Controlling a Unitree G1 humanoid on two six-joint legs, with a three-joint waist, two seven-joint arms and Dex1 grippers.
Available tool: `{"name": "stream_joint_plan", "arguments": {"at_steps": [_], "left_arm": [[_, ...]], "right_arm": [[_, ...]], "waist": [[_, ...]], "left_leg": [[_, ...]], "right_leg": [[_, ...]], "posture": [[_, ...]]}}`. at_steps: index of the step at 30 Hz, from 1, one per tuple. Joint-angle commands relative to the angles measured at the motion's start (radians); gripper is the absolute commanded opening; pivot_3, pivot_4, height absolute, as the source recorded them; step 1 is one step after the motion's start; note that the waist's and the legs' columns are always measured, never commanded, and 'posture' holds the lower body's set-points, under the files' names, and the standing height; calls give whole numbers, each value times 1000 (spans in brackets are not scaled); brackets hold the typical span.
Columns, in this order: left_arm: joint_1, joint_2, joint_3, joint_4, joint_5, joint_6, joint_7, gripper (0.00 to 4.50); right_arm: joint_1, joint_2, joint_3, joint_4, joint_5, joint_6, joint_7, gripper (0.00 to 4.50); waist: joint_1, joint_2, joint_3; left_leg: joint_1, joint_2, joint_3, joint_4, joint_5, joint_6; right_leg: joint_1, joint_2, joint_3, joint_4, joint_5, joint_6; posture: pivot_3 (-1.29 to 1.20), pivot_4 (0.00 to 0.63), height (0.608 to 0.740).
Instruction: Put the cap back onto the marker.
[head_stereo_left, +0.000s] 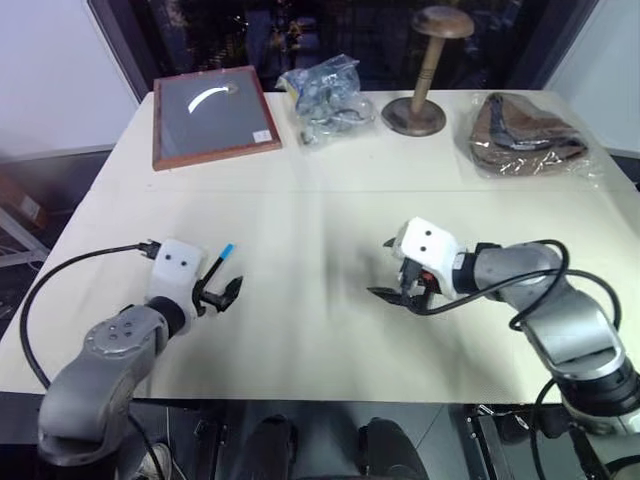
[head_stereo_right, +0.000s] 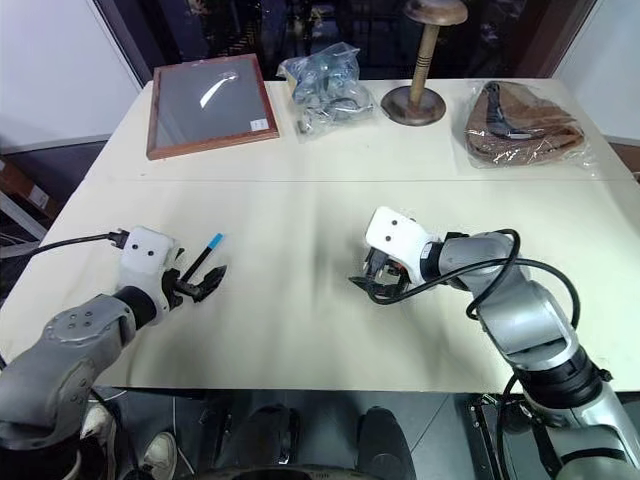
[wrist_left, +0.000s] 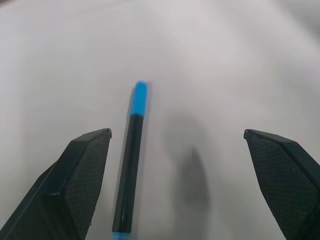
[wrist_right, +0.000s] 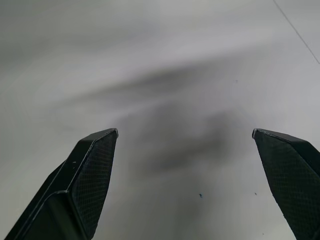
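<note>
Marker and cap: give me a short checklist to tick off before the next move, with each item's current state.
1. Cap seated on the marker: ok, the blue cap sits on the end of the black barrel.
2. Marker resting on the table: ok, it lies flat by the left gripper.
3. Left gripper released: ok, fingers spread wide, the marker lies free between them.
4. Right gripper empty: ok, open, nothing between its fingers.
5. Cap pressed fully home: cannot tell.
6. Picture frame, plastic bags and wooden stand away from both arms: ok, they sit at the table's far edge.
</note>
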Motion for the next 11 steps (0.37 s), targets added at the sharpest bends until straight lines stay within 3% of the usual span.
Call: {"name": "stream_joint_plan", "arguments": {"at_steps": [1,11], "left_arm": [[32,39,77,-149,-46,68,-29,4450],[80,106,264,-220,-203,127,-13,4450]], "right_arm": [[-36,-31,-55,-7,96,-42,67,4500],[-68,-109,-52,127,155,-192,142,4500]], "waist": [[-1,0,0],[3,0,0]], "left_leg": [[0,0,0,0,0,0],[0,0,-1,0,-1,1]], "right_leg": [[0,0,0,0,0,0],[3,0,-1,-4,0,0]], "posture": [[0,150,740],[0,150,740]]}}
